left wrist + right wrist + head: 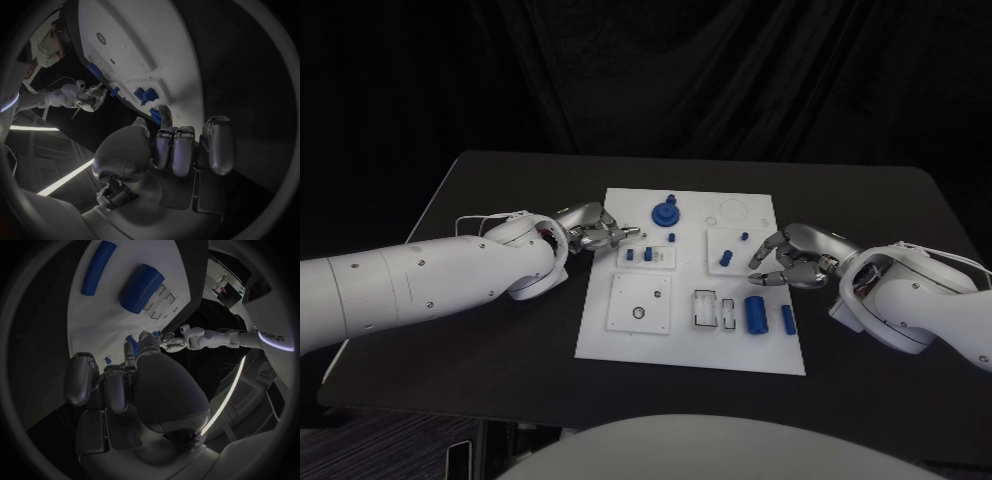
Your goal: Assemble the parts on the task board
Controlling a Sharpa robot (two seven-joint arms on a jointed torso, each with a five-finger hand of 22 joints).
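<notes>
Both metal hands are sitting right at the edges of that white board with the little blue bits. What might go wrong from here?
The right hand hovers at the task board's right edge, close to two loose blue cylinders; a careless sweep could roll them off. The left hand sits at the opposite edge beside small upright blue pegs, so it might knock one over. If either hand pushes the board's rim, the whole board could slide.
</notes>
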